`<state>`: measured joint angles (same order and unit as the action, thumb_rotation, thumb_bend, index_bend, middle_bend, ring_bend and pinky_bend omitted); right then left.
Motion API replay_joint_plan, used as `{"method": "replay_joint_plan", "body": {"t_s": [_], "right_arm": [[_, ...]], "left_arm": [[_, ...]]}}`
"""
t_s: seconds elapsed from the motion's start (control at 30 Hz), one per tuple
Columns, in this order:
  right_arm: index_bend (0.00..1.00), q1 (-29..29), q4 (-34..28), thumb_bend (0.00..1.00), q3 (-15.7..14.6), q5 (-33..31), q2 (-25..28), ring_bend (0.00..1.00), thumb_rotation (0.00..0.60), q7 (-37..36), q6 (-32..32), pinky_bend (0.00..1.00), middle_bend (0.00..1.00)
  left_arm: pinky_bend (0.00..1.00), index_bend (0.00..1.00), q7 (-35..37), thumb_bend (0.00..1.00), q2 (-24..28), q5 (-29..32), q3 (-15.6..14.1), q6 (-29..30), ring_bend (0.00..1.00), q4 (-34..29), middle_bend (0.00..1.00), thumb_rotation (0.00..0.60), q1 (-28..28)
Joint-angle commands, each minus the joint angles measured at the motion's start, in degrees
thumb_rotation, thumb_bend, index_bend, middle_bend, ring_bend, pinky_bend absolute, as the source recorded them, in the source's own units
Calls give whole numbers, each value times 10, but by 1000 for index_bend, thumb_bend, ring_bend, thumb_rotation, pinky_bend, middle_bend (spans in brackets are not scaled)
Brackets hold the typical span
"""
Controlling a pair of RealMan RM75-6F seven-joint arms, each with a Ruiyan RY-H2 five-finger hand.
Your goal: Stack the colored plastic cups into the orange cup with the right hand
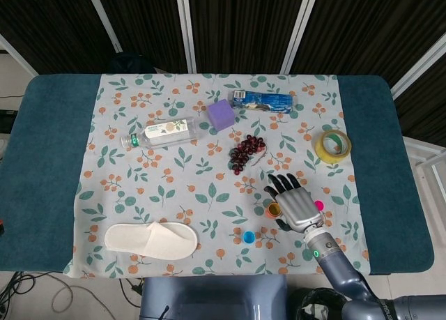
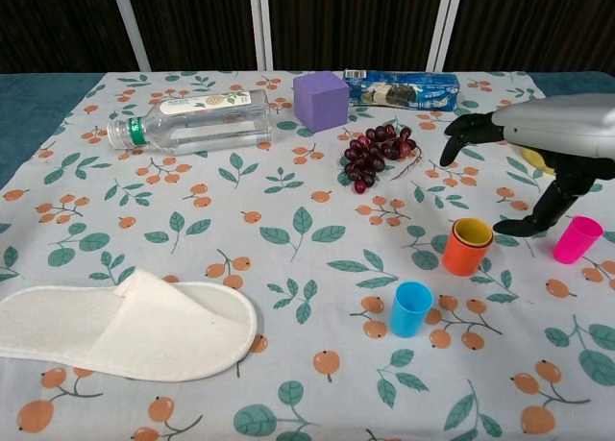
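Observation:
The orange cup [image 2: 465, 254] stands upright on the floral cloth with a yellow cup [image 2: 473, 232] nested inside it; in the head view the orange cup [image 1: 272, 210] peeks out at the hand's left edge. My right hand [image 2: 550, 141] hovers just above and to the right of the stack, fingers spread, holding nothing; it shows in the head view as the right hand [image 1: 293, 203]. A pink cup [image 2: 577, 239] stands to the right of the stack, a blue cup [image 2: 410, 308] in front of it. The left hand is out of sight.
A bunch of grapes [image 2: 376, 153], a purple cube [image 2: 320, 100], a blue snack packet [image 2: 404, 89] and a lying water bottle [image 2: 193, 120] sit farther back. A white slipper [image 2: 120, 327] lies front left. A tape roll [image 1: 332, 146] is at the right.

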<state>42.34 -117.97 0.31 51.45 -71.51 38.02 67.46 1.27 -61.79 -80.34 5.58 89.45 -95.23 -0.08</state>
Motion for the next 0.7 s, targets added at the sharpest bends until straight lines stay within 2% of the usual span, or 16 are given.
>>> {"method": "replay_joint_plan", "body": {"t_s": [0.03, 0.17, 0.3, 0.53, 0.7], "right_arm": [[339, -43, -41, 359, -41, 99, 19, 0, 600, -18, 36, 0, 0], [356, -72, -38, 360, -79, 171, 4, 0, 600, -21, 44, 0, 0], [358, -87, -15, 359, -92, 205, -27, 0, 600, -11, 43, 0, 0], [362, -101, 27, 359, -81, 220, -90, 0, 600, 15, 41, 0, 0], [362, -103, 53, 359, -60, 208, -128, 0, 600, 28, 35, 0, 0]], "left_arm": [[103, 98, -1, 821, 0, -1, 0, 0, 0, 0, 0, 600, 0], [102, 98, -4, 821, -1, -3, -2, 0, 0, -2, 0, 600, 0], [103, 97, -6, 821, -1, -4, -2, 2, 0, -3, 0, 600, 0], [103, 98, -3, 821, -1, -2, -1, 1, 0, -1, 0, 600, 0], [102, 97, 0, 822, 0, -1, 0, -1, 0, 0, 0, 600, 0]]}}
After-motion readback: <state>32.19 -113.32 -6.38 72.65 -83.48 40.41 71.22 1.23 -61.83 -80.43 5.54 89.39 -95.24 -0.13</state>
